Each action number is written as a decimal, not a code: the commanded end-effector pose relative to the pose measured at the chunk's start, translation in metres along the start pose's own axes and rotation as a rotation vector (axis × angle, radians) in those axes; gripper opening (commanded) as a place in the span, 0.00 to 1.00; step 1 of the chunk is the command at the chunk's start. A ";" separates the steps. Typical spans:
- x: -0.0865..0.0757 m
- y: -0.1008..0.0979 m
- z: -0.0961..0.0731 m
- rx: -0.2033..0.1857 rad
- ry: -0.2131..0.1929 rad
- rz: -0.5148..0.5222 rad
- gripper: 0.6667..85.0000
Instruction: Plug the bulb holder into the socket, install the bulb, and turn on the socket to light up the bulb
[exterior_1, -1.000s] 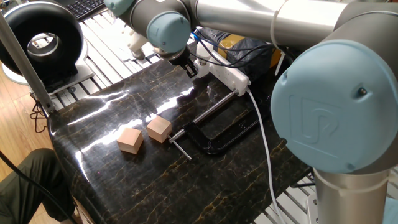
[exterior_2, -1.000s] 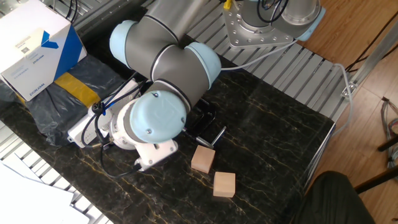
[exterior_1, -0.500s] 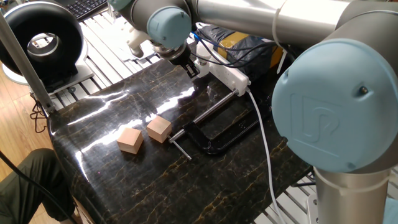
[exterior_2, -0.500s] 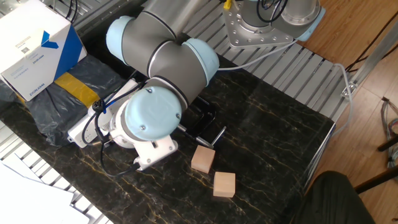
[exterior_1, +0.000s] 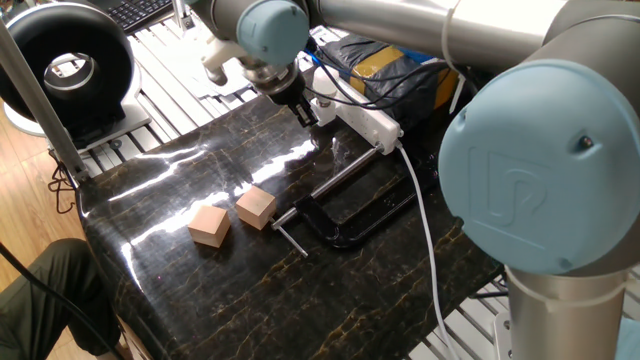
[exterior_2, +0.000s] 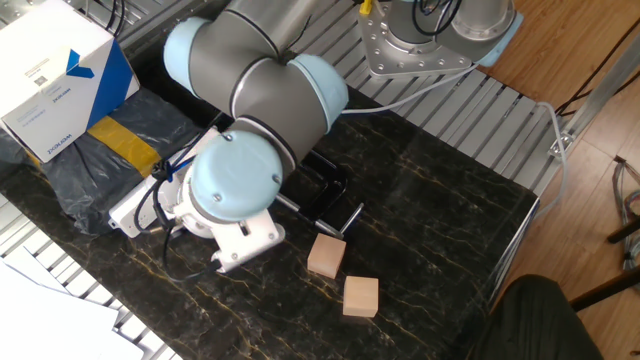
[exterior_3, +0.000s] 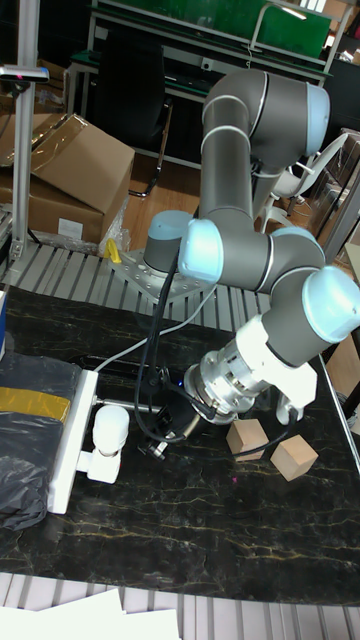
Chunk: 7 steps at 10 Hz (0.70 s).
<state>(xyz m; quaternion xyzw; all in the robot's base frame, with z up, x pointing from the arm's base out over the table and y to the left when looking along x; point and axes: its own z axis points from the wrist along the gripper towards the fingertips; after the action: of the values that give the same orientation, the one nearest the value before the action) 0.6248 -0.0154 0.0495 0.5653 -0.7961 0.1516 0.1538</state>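
Note:
The socket (exterior_3: 72, 440), a long white power strip, lies at the table's left edge; it also shows as socket (exterior_1: 368, 122) and socket (exterior_2: 128, 210) behind the arm. The white bulb holder (exterior_3: 99, 464) sits against its side with the round white bulb (exterior_3: 110, 423) standing in it. My gripper (exterior_3: 152, 447) hangs just right of the bulb, apart from it, with its dark fingers slightly parted and holding nothing. In one fixed view the gripper (exterior_1: 306, 112) hovers by the strip's end. The wrist hides it in the other fixed view.
Two tan wooden cubes (exterior_1: 209, 226) (exterior_1: 256, 208) sit mid-table. A black clamp (exterior_1: 350, 215) with a steel bar lies beside them. A black plastic bag (exterior_2: 100, 150) and a white box (exterior_2: 55, 85) lie behind the socket. Its white cable (exterior_1: 425, 230) runs across the table.
The wrist and gripper have drawn back a little from the socket end, away from the bulb. The bulb and holder have stayed in place.

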 end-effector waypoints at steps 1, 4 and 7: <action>-0.003 0.010 -0.027 -0.049 -0.081 0.034 0.00; 0.005 0.009 -0.083 -0.056 -0.210 0.078 0.04; 0.015 0.004 -0.106 -0.050 -0.333 -0.023 0.18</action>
<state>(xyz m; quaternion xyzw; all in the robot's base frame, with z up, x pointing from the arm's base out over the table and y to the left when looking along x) 0.6227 0.0098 0.1240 0.5675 -0.8160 0.0719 0.0825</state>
